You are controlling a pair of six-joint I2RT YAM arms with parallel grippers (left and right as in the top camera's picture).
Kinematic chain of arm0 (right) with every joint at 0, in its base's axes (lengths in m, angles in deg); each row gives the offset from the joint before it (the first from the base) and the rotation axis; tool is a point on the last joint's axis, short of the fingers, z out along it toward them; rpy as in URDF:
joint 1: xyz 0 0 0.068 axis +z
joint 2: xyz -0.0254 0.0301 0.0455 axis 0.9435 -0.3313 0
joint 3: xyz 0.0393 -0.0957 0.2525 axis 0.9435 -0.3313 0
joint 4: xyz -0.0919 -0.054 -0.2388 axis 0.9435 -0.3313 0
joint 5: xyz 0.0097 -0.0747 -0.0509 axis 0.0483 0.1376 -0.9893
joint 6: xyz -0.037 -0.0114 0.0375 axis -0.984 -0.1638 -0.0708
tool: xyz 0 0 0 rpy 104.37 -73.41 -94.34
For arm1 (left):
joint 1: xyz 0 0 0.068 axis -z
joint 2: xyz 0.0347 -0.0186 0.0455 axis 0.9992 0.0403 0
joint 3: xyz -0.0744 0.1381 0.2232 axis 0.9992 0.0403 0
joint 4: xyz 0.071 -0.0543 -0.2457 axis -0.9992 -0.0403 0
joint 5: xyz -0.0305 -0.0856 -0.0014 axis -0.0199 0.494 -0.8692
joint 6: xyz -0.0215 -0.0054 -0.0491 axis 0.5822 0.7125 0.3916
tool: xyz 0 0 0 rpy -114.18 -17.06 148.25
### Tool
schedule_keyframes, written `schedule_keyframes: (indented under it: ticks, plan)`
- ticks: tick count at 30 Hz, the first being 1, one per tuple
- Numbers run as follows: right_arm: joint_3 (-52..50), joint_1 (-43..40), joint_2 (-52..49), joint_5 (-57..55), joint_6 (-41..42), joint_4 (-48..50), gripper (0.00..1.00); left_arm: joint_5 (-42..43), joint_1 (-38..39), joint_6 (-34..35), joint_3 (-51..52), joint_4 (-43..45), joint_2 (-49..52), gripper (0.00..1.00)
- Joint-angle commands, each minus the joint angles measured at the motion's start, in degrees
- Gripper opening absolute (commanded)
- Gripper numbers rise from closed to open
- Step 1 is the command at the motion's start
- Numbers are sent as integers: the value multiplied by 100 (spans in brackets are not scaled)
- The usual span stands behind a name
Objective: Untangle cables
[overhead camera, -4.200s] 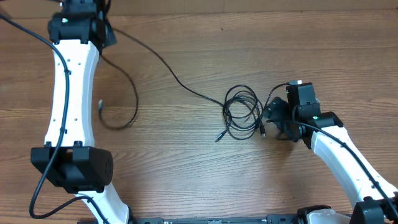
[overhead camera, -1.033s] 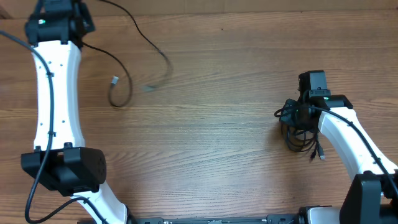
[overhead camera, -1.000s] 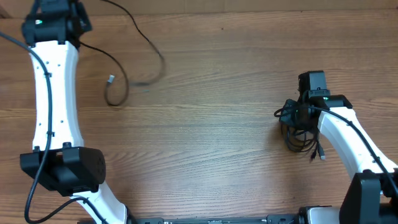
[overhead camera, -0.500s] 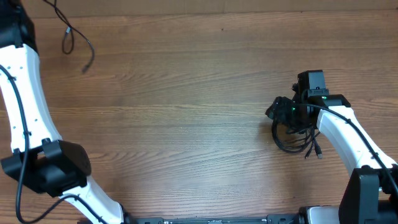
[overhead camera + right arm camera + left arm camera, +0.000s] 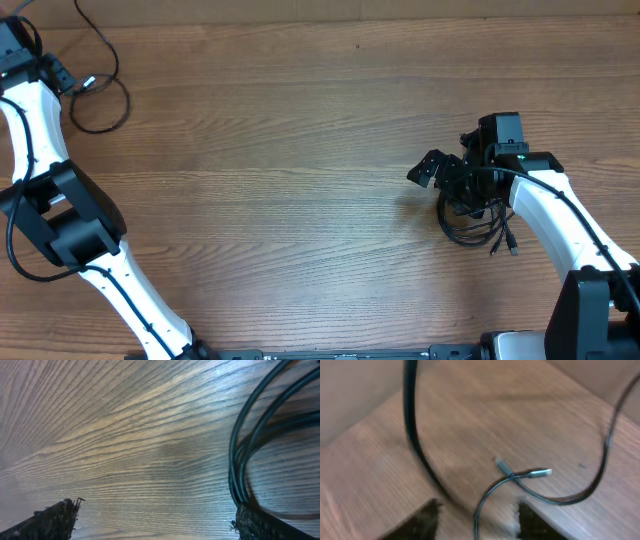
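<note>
Two arms (image 5: 555, 215), one loose cable (image 5: 540, 473), one coil (image 5: 234, 455) (strands uncountable).

The worktop (image 5: 300, 150) is brown, wood-grained and smooth, with a satin sheen that catches pale light under the right end effector (image 5: 155, 520). That end effector's fingers (image 5: 55, 517) look matt black with rough, textured edges. The cables (image 5: 470, 228) beside them have smooth black jackets, faintly glossy. Ahead of the left end effector (image 5: 477, 520), a plug (image 5: 540, 472) shows bright bare metal. The arm shells (image 5: 560, 225) are glossy white plastic and the joints (image 5: 60, 215) matt black.
</note>
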State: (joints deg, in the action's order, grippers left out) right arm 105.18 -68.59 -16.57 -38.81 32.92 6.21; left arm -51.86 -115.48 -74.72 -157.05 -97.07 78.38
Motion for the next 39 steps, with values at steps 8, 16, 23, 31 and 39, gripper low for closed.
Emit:
schedule_keyframes:
  ticks: [8, 16, 23, 31, 39]
  plan:
    - [238, 15, 37, 46, -15, 55, 100, 988, 4, 1270, -796, -1521, -822, 100]
    - [1495, 9, 892, -868, 15, -713, 100, 3189, 1213, 442, -817, -2358, -1513, 99]
    - [1611, -114, 2140, -3565, 1034, -1703, 100, 3171, 3010, -684, -802, -3174, -1499, 97]
    - [1611, -1443, 2839, -3644, 1462, -2109, 100, 3165, 5521, -2487, -354, -3001, -1429, 100]
    - [1611, -1849, 2837, -3434, 1464, -2168, 100, 3165, 7208, -2719, 1558, -647, -1423, 100]
